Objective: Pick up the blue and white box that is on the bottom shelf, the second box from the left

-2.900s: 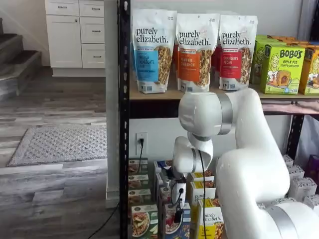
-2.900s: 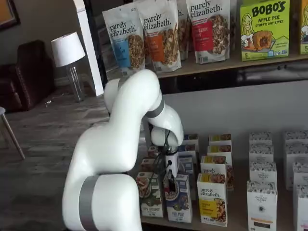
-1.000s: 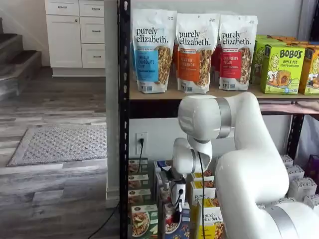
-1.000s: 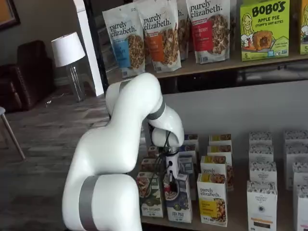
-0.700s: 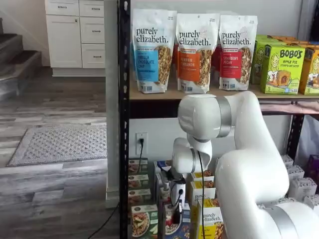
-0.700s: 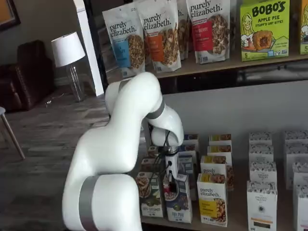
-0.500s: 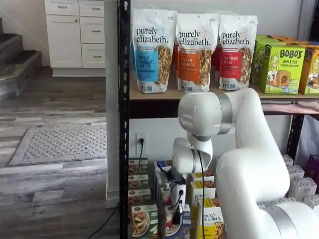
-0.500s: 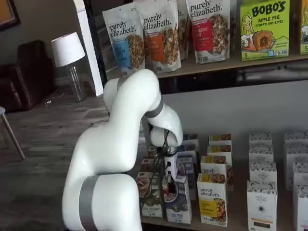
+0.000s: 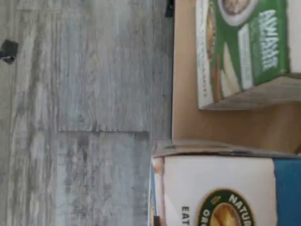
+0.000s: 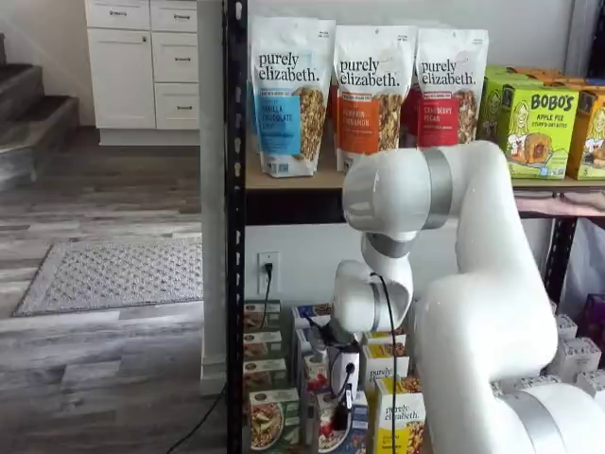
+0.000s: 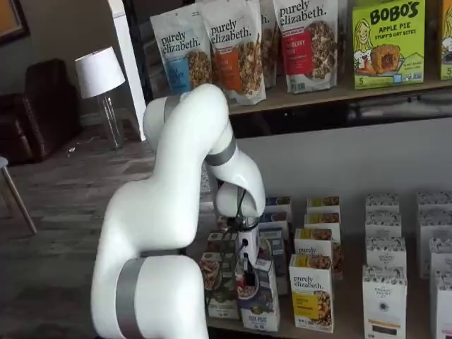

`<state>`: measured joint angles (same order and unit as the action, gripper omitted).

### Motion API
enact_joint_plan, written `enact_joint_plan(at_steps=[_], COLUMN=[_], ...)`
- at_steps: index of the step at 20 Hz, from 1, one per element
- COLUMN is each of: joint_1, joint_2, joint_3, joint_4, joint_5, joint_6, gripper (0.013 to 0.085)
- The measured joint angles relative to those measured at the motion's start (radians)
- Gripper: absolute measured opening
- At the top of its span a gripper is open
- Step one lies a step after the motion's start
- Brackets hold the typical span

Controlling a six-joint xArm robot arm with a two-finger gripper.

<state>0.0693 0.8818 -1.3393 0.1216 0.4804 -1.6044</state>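
A white robot arm reaches down to the bottom shelf (image 11: pixel 353 330) of a black steel-post rack, its gripper (image 11: pixel 247 274) closed on the top of the blue and white box (image 11: pixel 258 296), which leans tilted in the front row with its lower part close to the shelf. In both shelf views the black fingers (image 10: pixel 342 412) sit pinched on the box's upper edge, a dark cable running down beside them; no gap shows between fingers and carton. In a shelf view the held box (image 10: pixel 333 424) stands between the green-topped box (image 10: pixel 274 419) and the yellow-topped box (image 10: pixel 401 416), each just beside it. In the wrist view, turned on its side, the white front and blue band of the held box (image 9: pixel 221 188) fill the foreground, with part of a round gold and green emblem and a few black letters readable; the green box (image 9: pixel 244 52) stands apart from it on the tan shelf board (image 9: pixel 186 117), and grey wood-plank flooring (image 9: pixel 84 113) lies past the shelf's edge. On the wooden board above, three granola pouches (image 10: pixel 364 99) stand in a row beside green snack boxes (image 10: pixel 534 128). Rows of white boxes (image 11: pixel 385 279) fill the lower shelf to the side, well apart from the gripper.
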Motion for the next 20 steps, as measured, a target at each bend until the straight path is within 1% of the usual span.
enact_joint_plan(at_steps=[3,4,7,9,11,15,20], joint_1=[0.002,0.004,0.009,0.011,0.011,0.009,0.016], joint_2=[-0.066,-0.088,-0.148,-0.186,-0.216,-0.279,-0.375], joint_3=[0.096,0.129,0.207,0.258,0.293,0.35,0.436], joint_4=[0.021,0.019,-0.004,-0.027,-0.033,-0.019,-0.037], joint_5=[-0.028,-0.044,-0.064,-0.087,-0.089,-0.06,-0.042], joint_6=[-0.018,-0.016,0.009,0.031,0.036,0.023,0.047], gripper=[0.049,0.049,0.049,0.049,0.049,0.049,0.049])
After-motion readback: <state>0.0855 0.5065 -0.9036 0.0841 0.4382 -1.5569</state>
